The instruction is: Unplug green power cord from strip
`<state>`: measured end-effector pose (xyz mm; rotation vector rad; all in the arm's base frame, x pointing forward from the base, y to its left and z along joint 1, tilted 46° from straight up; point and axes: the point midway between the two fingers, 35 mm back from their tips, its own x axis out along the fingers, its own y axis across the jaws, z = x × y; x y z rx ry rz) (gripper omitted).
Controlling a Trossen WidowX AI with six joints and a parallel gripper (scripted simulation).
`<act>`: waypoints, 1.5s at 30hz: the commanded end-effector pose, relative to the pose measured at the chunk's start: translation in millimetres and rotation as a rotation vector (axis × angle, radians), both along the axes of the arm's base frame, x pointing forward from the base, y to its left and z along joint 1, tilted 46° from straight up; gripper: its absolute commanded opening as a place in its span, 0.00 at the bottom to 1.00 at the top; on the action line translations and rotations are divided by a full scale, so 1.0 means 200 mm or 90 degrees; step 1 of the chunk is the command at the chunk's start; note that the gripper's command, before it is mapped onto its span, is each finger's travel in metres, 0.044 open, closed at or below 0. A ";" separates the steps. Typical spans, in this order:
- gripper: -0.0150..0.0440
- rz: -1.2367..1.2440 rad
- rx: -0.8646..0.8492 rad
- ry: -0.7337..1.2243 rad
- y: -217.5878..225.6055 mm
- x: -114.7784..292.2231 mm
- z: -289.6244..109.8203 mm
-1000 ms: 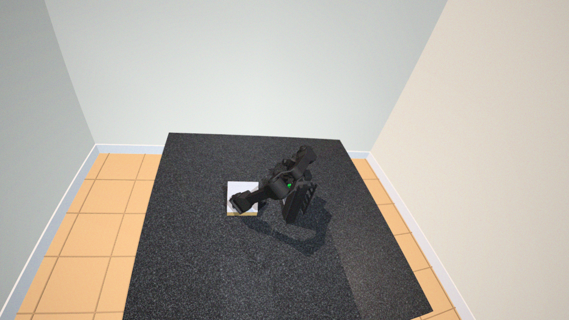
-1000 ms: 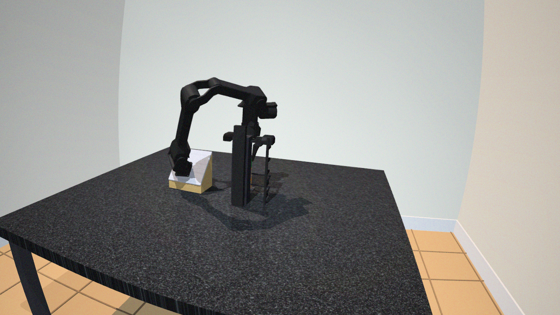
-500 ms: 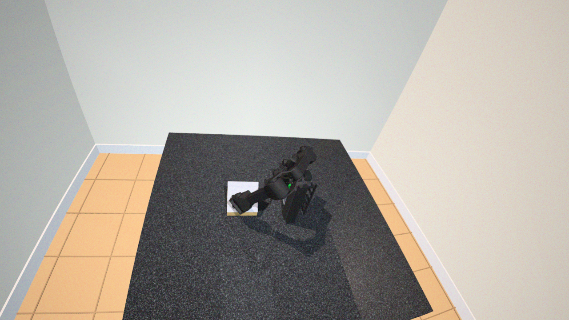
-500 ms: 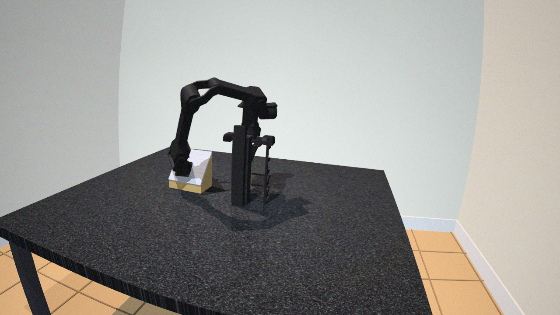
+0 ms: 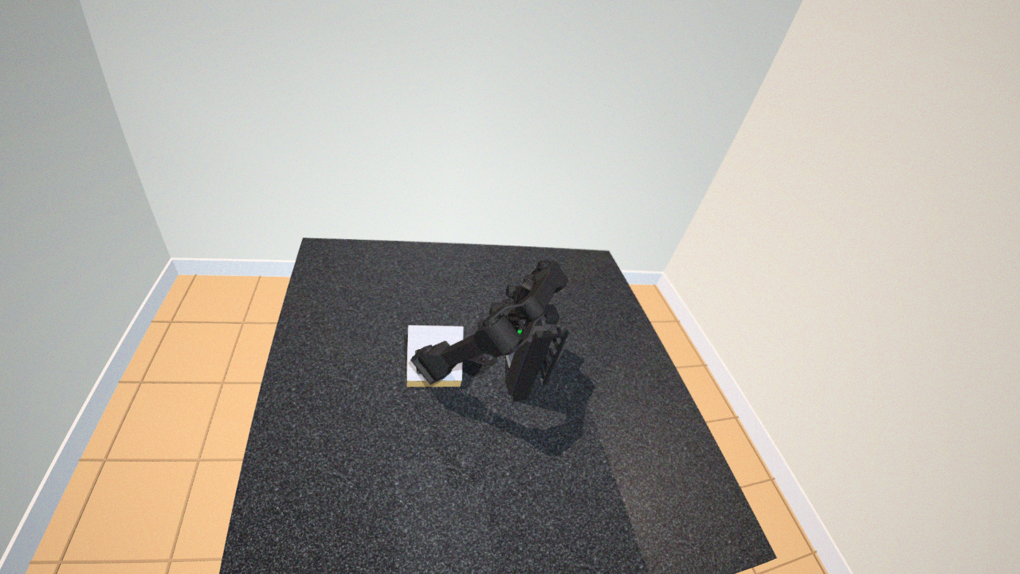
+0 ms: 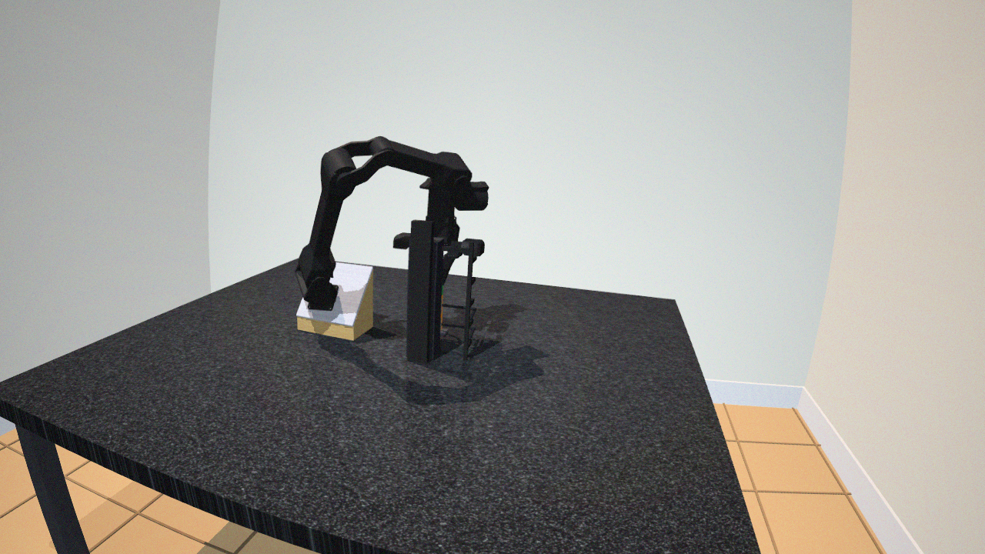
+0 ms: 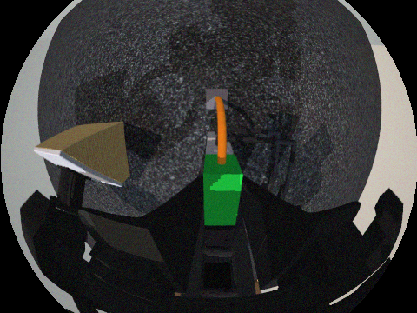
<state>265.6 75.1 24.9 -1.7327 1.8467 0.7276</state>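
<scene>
Wrist view shows the gripper (image 7: 221,221) closed on the green plug (image 7: 222,197), which sits between the fingers. I judge the grasp is done, while the pull and the release remain. An orange cord (image 7: 221,124) runs ahead of the fingers. Beside them stand the tall strip (image 6: 421,289) and a wedge (image 7: 95,151).

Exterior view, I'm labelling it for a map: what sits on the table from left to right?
Wedge-shaped block with the arm's base on it → tall black upright power strip → thin ladder-like black frame.
</scene>
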 end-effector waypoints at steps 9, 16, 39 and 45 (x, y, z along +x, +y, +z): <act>0.25 0.003 0.022 -0.003 0.14 0.01 -0.11; 0.25 0.003 0.022 -0.003 0.18 0.00 -0.14; 0.53 0.003 0.020 -0.003 0.18 0.01 -0.11; 0.53 0.003 0.020 -0.003 0.16 0.01 -0.09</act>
